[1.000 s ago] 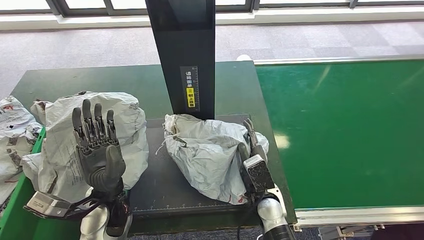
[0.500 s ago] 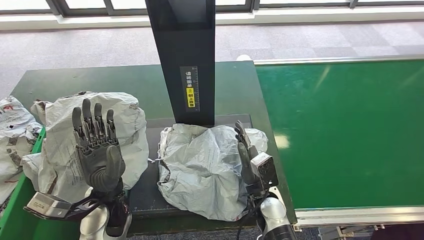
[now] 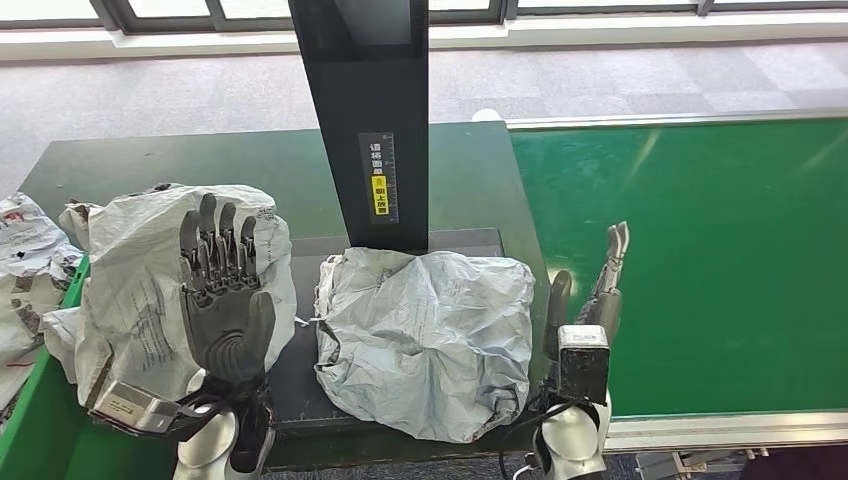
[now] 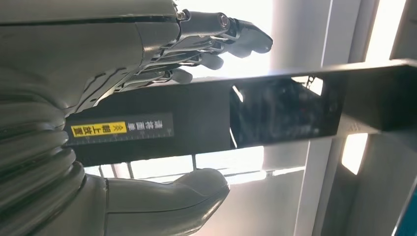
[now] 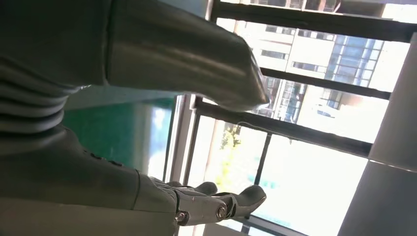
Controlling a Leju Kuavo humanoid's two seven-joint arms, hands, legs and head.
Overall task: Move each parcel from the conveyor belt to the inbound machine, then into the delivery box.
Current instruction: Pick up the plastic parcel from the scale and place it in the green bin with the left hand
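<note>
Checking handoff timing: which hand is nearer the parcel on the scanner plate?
Right. The right hand is open just beside that parcel, at its belt-side edge, not touching. The left hand is raised, open, farther off, in front of the other parcel.

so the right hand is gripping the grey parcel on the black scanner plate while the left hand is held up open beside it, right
Not quite. In the head view the right hand holds nothing: it is open and apart from the grey parcel, over the edge of the green conveyor belt. The parcel lies loose on the black scanner plate, and the left hand is indeed held up open.
</note>
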